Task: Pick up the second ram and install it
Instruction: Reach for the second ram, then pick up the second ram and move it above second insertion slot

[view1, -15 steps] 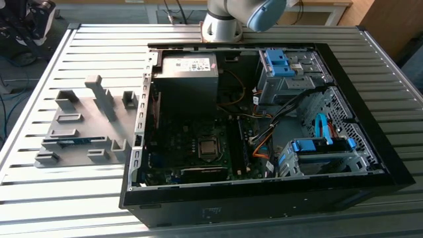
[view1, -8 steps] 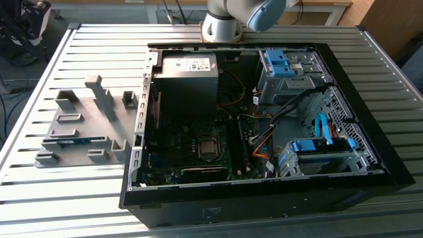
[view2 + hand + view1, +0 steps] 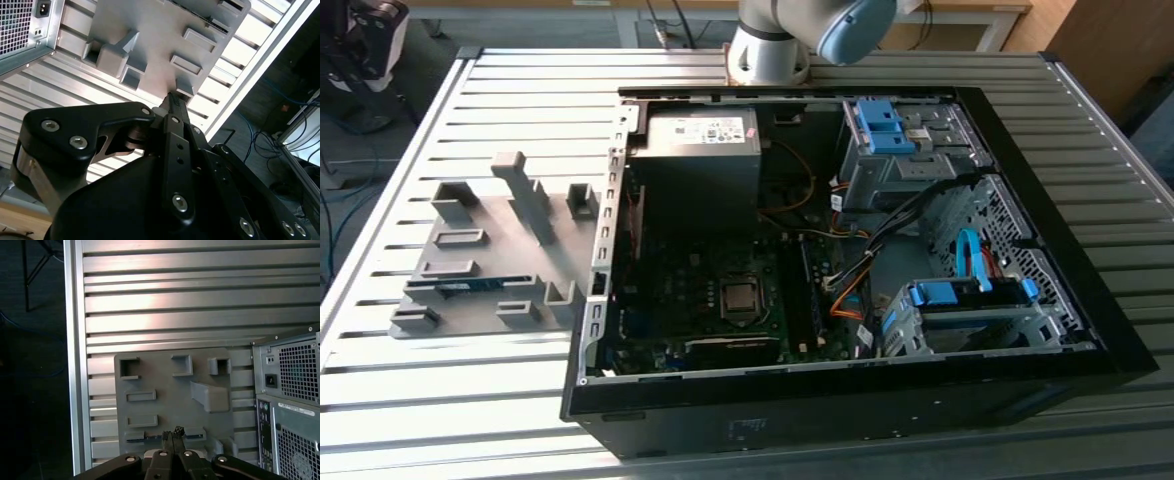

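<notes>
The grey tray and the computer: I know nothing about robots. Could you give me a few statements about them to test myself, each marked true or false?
1. The computer case lies open on a slatted metal table. True.
2. A blue-green ram stick sits in a slot of the grey tray. True.
3. The gripper is holding the ram stick. False: in both wrist views the gripper is shut and empty, above the grey tray, and the ram stick is in the tray.
4. The grey tray lies inside the computer case. False: it lies on the table, to the exterior view's left of the case.
</notes>
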`<state>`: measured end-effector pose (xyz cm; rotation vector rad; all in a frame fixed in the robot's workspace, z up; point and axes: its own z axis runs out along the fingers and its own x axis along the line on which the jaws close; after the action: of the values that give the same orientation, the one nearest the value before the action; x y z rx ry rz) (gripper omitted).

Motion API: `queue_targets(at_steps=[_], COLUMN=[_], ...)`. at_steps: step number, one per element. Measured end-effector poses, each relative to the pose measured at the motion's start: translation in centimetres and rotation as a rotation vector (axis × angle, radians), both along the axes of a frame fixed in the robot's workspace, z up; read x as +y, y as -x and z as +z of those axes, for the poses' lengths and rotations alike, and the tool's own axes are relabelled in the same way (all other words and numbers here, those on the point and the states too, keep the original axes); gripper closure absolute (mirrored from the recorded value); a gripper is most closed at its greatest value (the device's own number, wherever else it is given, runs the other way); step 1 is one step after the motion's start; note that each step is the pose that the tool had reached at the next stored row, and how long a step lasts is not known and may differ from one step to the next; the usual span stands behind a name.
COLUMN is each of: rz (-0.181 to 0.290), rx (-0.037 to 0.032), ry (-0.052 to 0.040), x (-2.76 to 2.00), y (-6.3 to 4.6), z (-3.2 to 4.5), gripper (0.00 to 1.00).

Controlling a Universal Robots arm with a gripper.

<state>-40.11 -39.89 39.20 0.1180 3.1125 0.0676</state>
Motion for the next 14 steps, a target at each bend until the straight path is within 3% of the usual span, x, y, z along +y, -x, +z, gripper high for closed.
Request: queue_targets(at_steps=[6,14], rz=[0.0,0.0], rx=[0.0,0.0], ry=[0.0,0.0], x=[0.0,0.0], y=[0.67,0.73], z=[0.0,-0.01], gripper=[0.89,0.89])
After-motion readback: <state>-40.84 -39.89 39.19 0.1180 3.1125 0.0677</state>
